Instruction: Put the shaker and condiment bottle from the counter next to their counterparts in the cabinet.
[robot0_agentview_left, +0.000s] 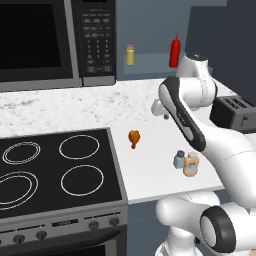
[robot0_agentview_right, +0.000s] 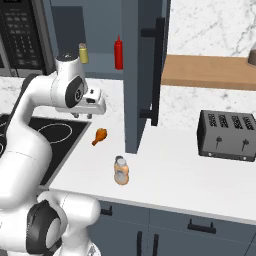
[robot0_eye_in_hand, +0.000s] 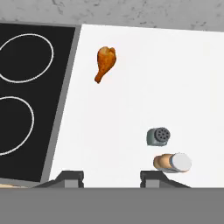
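Note:
The small grey-blue shaker (robot0_agentview_left: 179, 160) (robot0_eye_in_hand: 158, 136) stands on the white counter near its front edge, touching or almost touching the orange-tan condiment bottle (robot0_agentview_left: 191, 165) (robot0_agentview_right: 121, 171) (robot0_eye_in_hand: 172, 162). In the right base view the bottle mostly hides the shaker. Their counterparts, a yellow shaker (robot0_agentview_left: 130, 55) (robot0_agentview_right: 83, 53) and a red squeeze bottle (robot0_agentview_left: 174, 51) (robot0_agentview_right: 118, 52), stand apart in the blue-grey cabinet (robot0_agentview_left: 150, 64) (robot0_agentview_right: 100, 66). My gripper (robot0_agentview_left: 162, 111) (robot0_agentview_right: 92, 112) (robot0_eye_in_hand: 111, 177) hangs above the counter, pointing down, to the left of the pair. Its fingers stand apart with nothing between them.
A chicken drumstick (robot0_agentview_left: 134, 138) (robot0_agentview_right: 99, 135) (robot0_eye_in_hand: 105, 63) lies on the counter beside the black stove (robot0_agentview_left: 55, 170). The microwave (robot0_agentview_left: 50, 40) hangs left of the cabinet. An open cabinet door (robot0_agentview_right: 142, 75) juts out on the right. A black toaster (robot0_agentview_right: 227, 136) sits further right.

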